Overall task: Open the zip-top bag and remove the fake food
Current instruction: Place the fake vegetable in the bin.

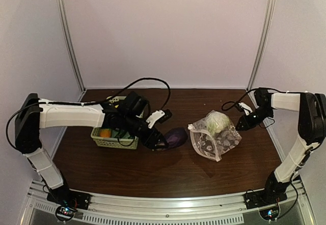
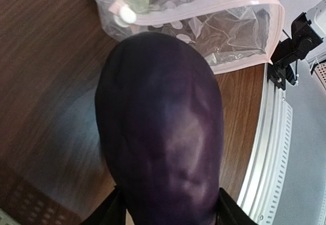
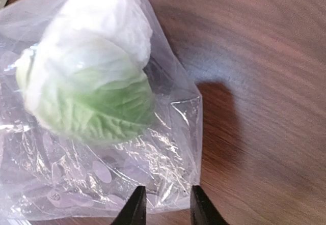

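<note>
No text, label, brand or number can be read in any view. The zip-top bag (image 2: 214, 19) carries only printed spots, no letters.

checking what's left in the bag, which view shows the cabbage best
Right wrist view: the cabbage appears large through the clear zip-top bag, leaf veins visible. Top external shows it small and pale; left wrist shows only a green sliver.

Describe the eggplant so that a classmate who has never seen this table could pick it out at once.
Start at the dark wooden table, then find the gap between the pale green basket and the zip-top bag. There the left gripper holds the eggplant: smooth, rounded and dark purple, unlike the pale green cabbage inside the bag.
</note>
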Motion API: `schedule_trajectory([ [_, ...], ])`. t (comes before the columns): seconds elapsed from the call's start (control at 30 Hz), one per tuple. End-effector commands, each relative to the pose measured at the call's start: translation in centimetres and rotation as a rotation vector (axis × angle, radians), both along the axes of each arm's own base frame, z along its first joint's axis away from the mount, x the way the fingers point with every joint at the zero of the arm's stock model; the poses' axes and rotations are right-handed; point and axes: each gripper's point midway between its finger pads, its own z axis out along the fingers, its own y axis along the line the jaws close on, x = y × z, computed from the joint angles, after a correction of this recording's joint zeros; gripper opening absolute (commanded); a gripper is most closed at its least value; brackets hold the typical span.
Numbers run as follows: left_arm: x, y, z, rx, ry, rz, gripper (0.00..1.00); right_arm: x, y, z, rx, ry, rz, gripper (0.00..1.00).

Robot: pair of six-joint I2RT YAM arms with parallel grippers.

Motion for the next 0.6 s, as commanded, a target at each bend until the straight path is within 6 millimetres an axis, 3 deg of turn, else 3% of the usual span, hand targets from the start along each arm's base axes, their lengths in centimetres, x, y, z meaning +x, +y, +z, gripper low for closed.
schedule_trajectory([
  [0.0, 3.2, 5.5, 2.2, 0.090, -0.138, 0.107, 0.41, 0.9, -1.3, 4.3, -0.013, -0.121, -0.034, 0.37],
  [0.27, 8.9, 14.8, 3.5, 0.216, -0.203, 0.415, 0.42, 2.5, -2.9, 10.4, -0.033, -0.284, -0.184, 0.44],
  [0.3, 9.4, 15.8, 3.4, 0.227, -0.199, 0.452, 0.42, 2.8, -3.4, 11.2, -0.049, -0.323, -0.219, 0.47],
  [0.47, 11.7, 19.6, 1.2, 0.262, -0.124, 0.619, 0.43, 3.9, -7.0, 14.5, -0.151, -0.519, -0.423, 0.82],
  [0.57, 12.3, 20.0, -0.3, 0.264, -0.061, 0.638, 0.42, 3.8, -7.9, 15.2, -0.180, -0.571, -0.473, 0.84],
])
